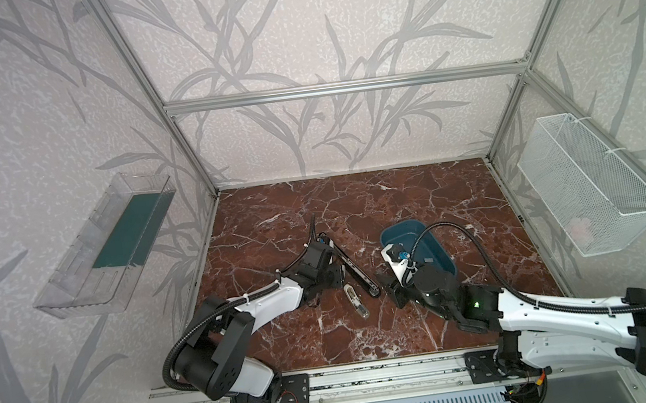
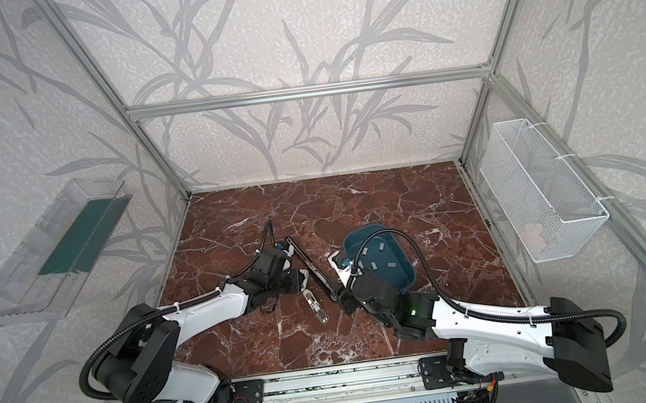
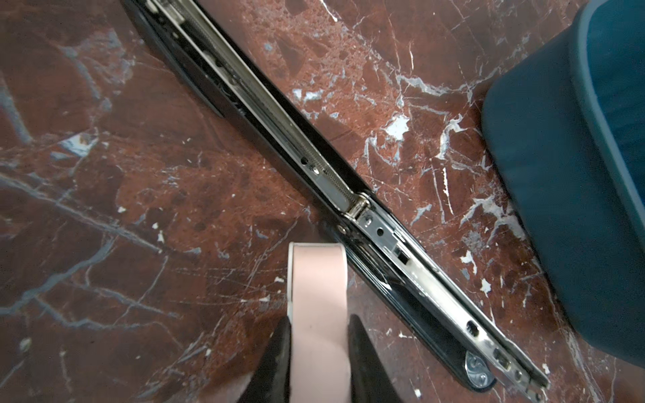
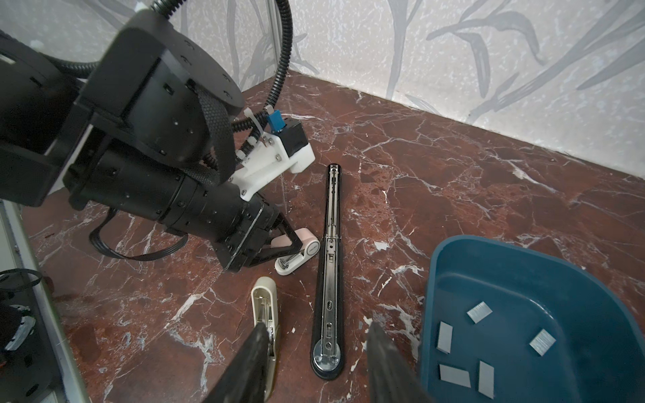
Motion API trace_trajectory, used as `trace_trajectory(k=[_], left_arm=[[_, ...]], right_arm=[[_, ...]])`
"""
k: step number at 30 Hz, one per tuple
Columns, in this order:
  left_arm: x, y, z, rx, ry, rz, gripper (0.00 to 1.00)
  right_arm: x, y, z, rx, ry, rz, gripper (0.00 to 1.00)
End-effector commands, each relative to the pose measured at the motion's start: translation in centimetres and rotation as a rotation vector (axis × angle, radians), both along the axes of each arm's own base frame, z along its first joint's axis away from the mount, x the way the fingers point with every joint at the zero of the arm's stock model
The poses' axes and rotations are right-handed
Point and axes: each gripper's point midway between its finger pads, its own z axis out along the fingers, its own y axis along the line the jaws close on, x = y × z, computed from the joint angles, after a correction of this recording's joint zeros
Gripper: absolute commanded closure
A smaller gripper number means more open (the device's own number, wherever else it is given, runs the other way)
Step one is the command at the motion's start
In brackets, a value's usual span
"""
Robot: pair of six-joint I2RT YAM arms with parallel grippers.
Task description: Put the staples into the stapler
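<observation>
- Right wrist view has the action: the left gripper (image 4: 298, 246) is clamped on the pink stapler (image 4: 305, 249), down at the tabletop (image 4: 453, 174) and just beside the long black stapler (image 4: 330, 261).
- That black stapler lies opened out flat with its metal channel facing up. I can see no strip in it.
- The right gripper (image 4: 318, 326) has its jaws spread with nothing between them. It hovers over the black stapler's round end, and the cream stapler (image 4: 265, 300) is close by.
- The staples (image 4: 479, 311) are all loose in the blue tray (image 4: 506, 279), which sits right of centre in both top views (image 2: 406, 280). None is in either gripper.
- Early days, by my reading: a stapler is in hand and the black one lies ready. Picking a strip, seating it in a channel and closing up all remain.
- Count:
  - three staplers: black, pink, cream
  - five staple strips
  - one tray
</observation>
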Motion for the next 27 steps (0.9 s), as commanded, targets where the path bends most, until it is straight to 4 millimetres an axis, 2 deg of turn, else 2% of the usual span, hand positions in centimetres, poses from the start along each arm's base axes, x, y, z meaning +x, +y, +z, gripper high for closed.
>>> trace_trajectory(k=[1, 4, 8, 9, 11, 17, 24, 27], left_arm=[[-0.1, 0.7, 0.6, 0.029, -0.001, 0.029, 0.81], [-0.4, 0.9, 1.2, 0.028, -0.006, 0.027, 0.73], [-0.9, 1.5, 1.4, 0.032, -0.010, 0.040, 0.71], [-1.0, 1.5, 1.4, 0.029, -0.005, 0.041, 0.71], [-1.2, 1.7, 1.2, 0.038, 0.007, 0.050, 0.77], [-2.1, 4.9, 1.5, 0.127, 0.002, 0.160, 0.79], [-5.6, 8.8, 1.7, 0.169, 0.012, 0.263, 0.77], [-6.6, 9.8, 1.8, 0.141, -0.005, 0.303, 0.79]], right_arm=[[-0.1, 0.3, -0.1, 0.025, 0.003, 0.011, 0.52], [-0.1, 0.5, 0.0, 0.029, 0.005, 0.020, 0.51], [-0.1, 0.8, 0.0, 0.035, 0.006, 0.027, 0.51], [-0.2, 0.8, 0.0, 0.035, 0.008, 0.029, 0.51], [-0.2, 0.9, 0.0, 0.041, 0.010, 0.032, 0.51], [-0.7, 1.8, 0.1, 0.061, 0.022, 0.080, 0.51], [-1.6, 3.7, -0.9, 0.076, 0.029, 0.155, 0.51], [-3.0, 5.2, -1.2, 0.059, 0.003, 0.209, 0.49]])
